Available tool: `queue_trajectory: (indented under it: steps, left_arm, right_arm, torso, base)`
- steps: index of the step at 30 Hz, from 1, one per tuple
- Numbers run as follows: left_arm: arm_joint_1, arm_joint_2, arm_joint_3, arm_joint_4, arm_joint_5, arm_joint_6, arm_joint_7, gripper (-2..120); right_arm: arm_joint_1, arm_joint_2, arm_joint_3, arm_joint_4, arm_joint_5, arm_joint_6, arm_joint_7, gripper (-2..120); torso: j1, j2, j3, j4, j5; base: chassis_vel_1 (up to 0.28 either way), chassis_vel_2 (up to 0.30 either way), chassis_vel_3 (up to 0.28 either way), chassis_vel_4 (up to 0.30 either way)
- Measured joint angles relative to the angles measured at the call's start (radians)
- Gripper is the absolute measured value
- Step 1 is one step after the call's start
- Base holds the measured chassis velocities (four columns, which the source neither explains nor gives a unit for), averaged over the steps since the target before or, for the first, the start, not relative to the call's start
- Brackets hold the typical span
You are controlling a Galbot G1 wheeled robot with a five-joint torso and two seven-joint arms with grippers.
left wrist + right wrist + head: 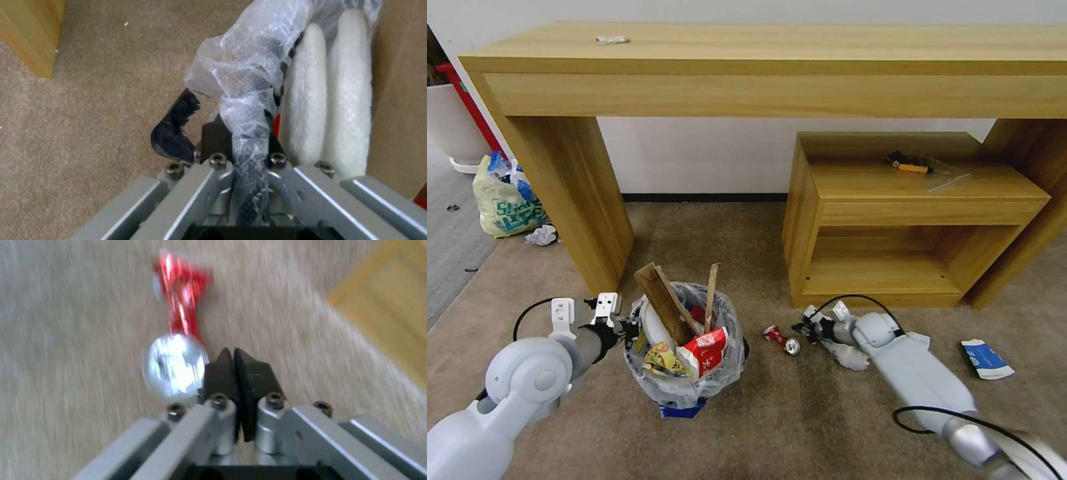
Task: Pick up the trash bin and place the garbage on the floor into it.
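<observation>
The trash bin (694,360) is set on the carpet in front of the bench (774,60), its bag-lined rim clamped by the left end effector (630,328). The right end effector (802,331) (fingers pressed together, nothing held) is placed just beside the crushed red can (782,339).

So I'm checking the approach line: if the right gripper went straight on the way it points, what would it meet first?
Probably the crushed red can: it lies just ahead of the right gripper, slightly off its shut fingers, so depth is unclear.
</observation>
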Motion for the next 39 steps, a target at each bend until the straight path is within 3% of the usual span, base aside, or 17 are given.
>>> queue_trajectory:
  steps: [5,15,25,32,39]
  left_arm:
    - [-0.003,-0.006,0.006,0.009,0.001,0.0,0.005,0]
    - [-0.002,-0.011,0.001,0.017,-0.002,0.0,0.009,0]
    - [0.0,-0.011,0.0,0.019,-0.005,0.0,0.012,0]
    - [-0.001,-0.006,0.006,0.019,-0.007,0.0,0.012,0]
    - [0.001,0.001,0.011,0.01,-0.012,0.0,0.008,0]
  right_arm:
    - [0.006,-0.027,-0.047,0.016,-0.021,-0.033,-0.04,28]
    - [0.062,0.094,-0.135,-0.01,0.015,-0.223,0.058,67]
    - [0.081,0.133,-0.157,-0.047,-0.014,-0.291,0.093,99]
    - [0.073,0.137,-0.139,-0.075,-0.021,-0.291,0.108,98]
    - [0.075,0.163,-0.121,-0.139,0.012,-0.237,0.135,77]
  torso:
    - [0.0,0.0,0.0,0.0003,0.0001]
    - [0.0,0.0,0.0,0.0009,0.0001]
    - [0.0,0.0,0.0,0.0007,0.0002]
    - [0.0,0.0,0.0,0.0005,0.0002]
    - [0.0,0.0,0.0,0.0005,0.0002]
  base:
    - [0.0,0.0,0.0,0.0]
    - [0.0,0.0,0.0,0.0]
    - [0.0,0.0,0.0,0.0]
    - [0.0,0.0,0.0,0.0]
    - [0.0,0.0,0.0,0.0]
